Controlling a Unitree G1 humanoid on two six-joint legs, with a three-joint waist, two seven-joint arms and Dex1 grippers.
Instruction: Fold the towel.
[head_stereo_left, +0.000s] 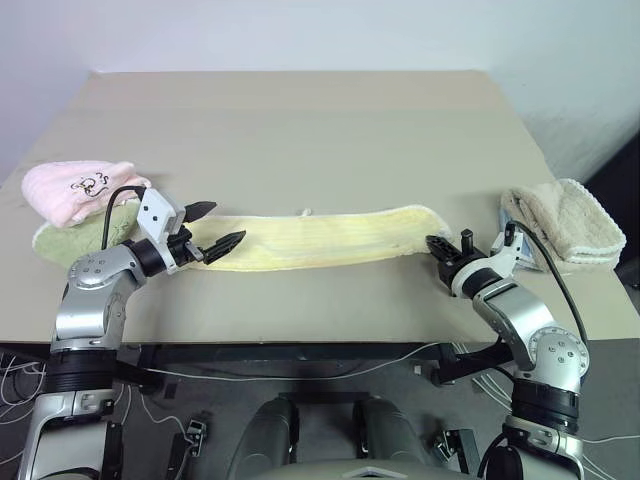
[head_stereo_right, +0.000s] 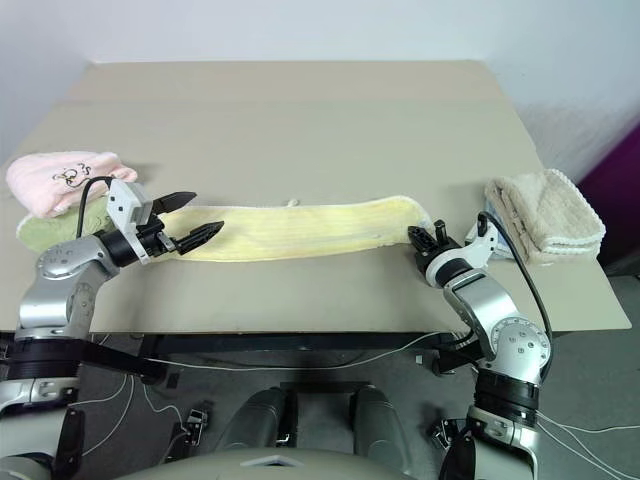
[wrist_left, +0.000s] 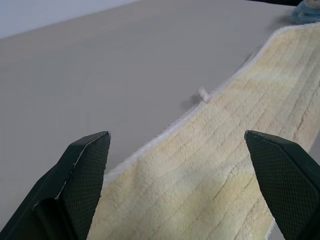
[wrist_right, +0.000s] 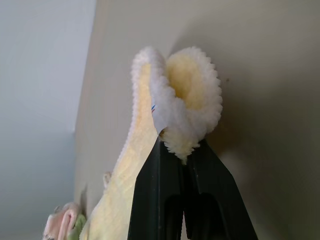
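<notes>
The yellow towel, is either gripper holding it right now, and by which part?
The right gripper is shut on the towel, pinching its bunched end edge. The left gripper is open above the other end, holding nothing.

Head eyes overlook the table (head_stereo_left: 300, 110); wrist cameras sit close above it.

Pale yellow towel (head_stereo_left: 320, 240) with cream-white edging; pink cloth (head_stereo_left: 75, 190) with dark embroidery; beige cloth (head_stereo_left: 565, 225); tan worktop (head_stereo_left: 300, 120).
</notes>
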